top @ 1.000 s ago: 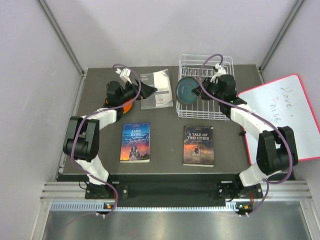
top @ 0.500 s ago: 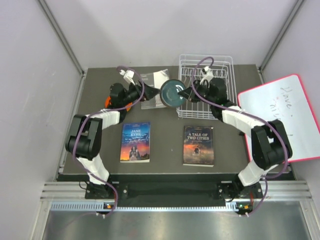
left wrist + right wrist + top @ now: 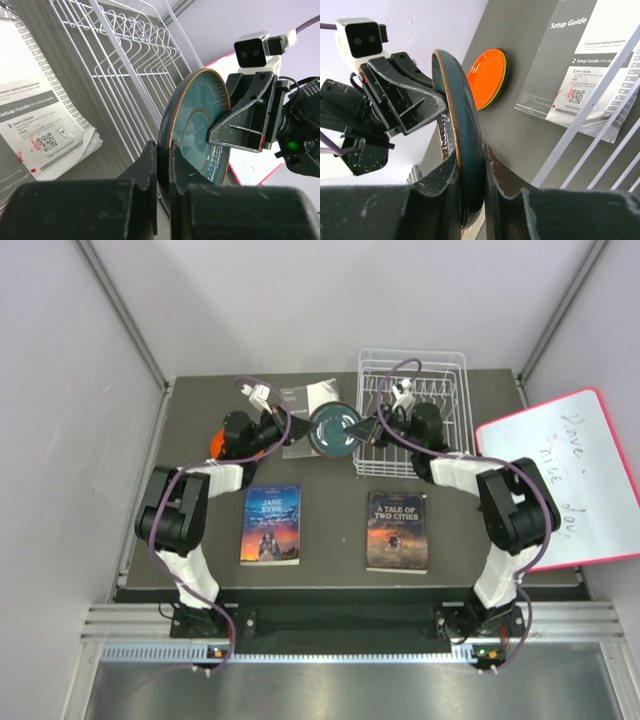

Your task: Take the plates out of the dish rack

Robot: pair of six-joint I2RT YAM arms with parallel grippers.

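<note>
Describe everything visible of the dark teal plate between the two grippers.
The dark teal plate is round, glossy, with fine ribs radiating on its face and a thin brownish rim line. It is held roughly flat above the table, beside the dish rack. The left gripper and right gripper clamp opposite rim edges; nothing else touches it.

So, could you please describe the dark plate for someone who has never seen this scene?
Find the white wire dish rack at the back. Off its left edge, over the setup guide booklet, the dark teal plate is held roughly flat, pinched between the left claw and the right claw. Unlike the orange plate lying flat at far left, it is dark, ribbed and lifted.
</note>
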